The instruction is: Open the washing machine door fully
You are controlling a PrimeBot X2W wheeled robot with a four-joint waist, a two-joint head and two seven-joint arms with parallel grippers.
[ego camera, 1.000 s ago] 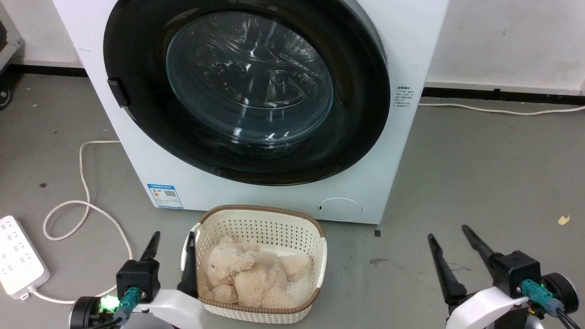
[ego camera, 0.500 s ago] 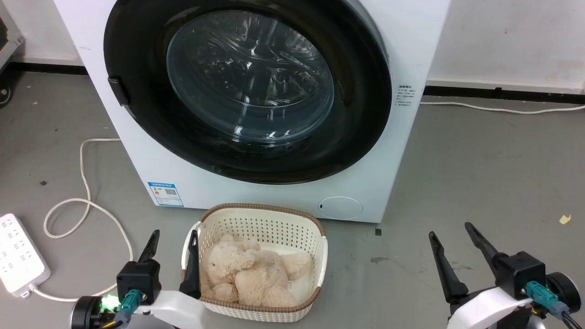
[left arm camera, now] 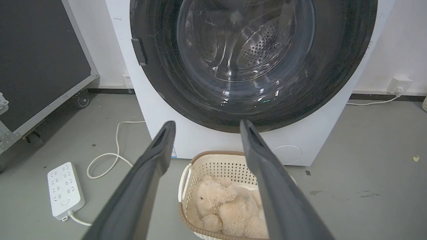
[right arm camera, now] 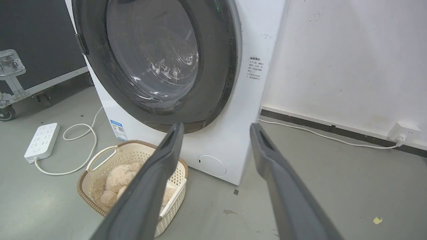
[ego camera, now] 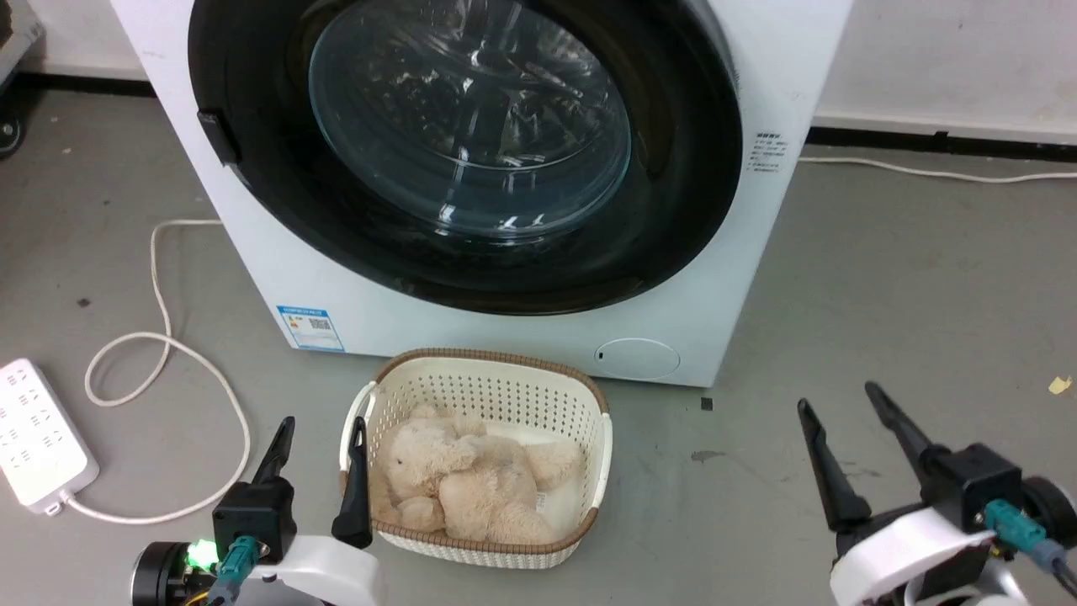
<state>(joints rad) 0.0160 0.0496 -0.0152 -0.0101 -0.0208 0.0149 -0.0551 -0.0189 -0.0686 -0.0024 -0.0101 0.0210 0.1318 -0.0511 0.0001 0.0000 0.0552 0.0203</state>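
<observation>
Since the earlier frames our head view has shifted: the washing machine and the basket before it sit a little higher and further right. We read that as our camera's move, not theirs. The washing machine door is shut, lying flush in the machine's front. Our left gripper and right gripper hang low, well apart from it, each with fingers spread wide and nothing between them. We judge the door rigid and fairly heavy with its thick glass bowl. Its glossy black ring looks too slick to pinch, and a latch will likely resist at first. We would take it by the small handle tab at its left edge, nearer our left gripper, and pull outward in an arc.
</observation>
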